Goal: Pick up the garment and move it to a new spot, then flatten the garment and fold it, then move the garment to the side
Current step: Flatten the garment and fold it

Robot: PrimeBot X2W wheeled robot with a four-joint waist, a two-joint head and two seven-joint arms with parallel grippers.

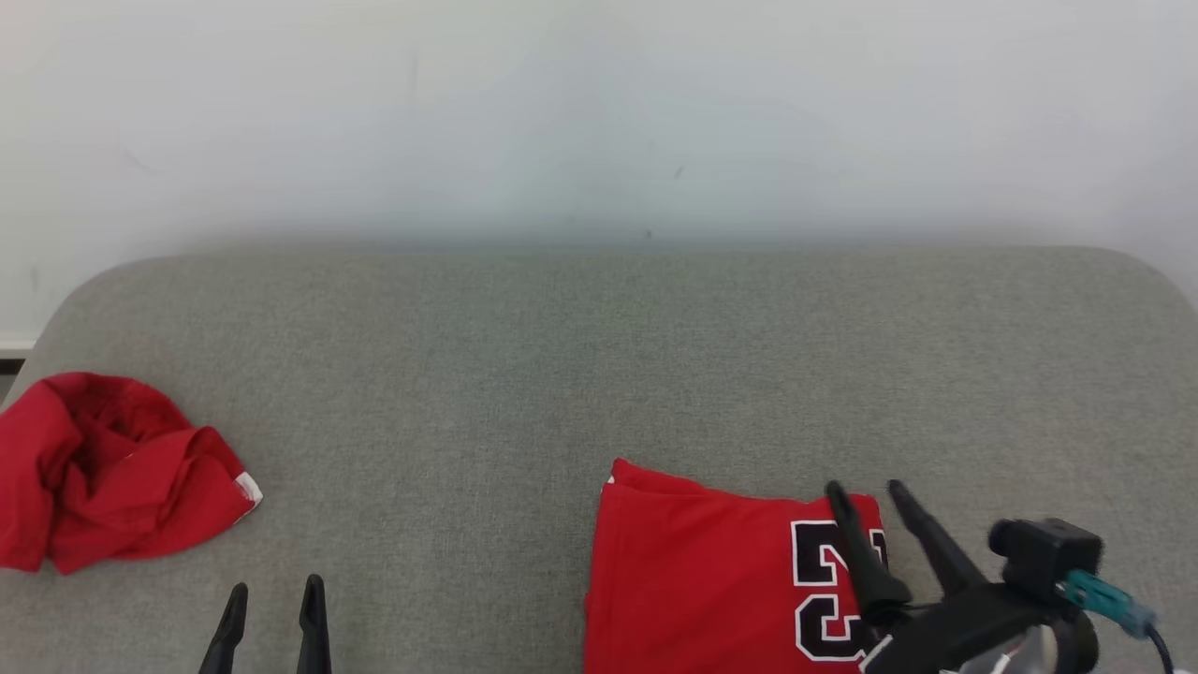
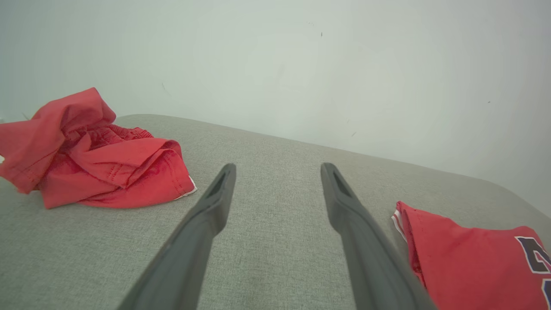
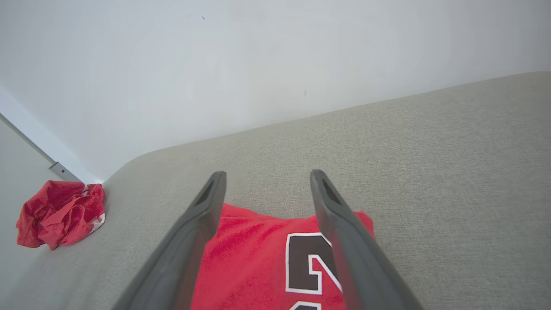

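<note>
- Our right gripper [image 1: 864,488] sits at the lower right with its fingers spread apart and nothing clamped between them. They hang over the numbered end of the folded red garment [image 1: 693,571]; we cannot tell whether they touch it.
- Our left gripper [image 1: 276,585], lower left, is spread too and empty, over bare grey cushion [image 1: 524,374].
- That folded garment lies flat at the near right, well apart from a crumpled red garment [image 1: 103,468] at the cushion's left edge.
- Between them, and back to the white wall [image 1: 599,112], we see open cushion with rounded far corners.
</note>
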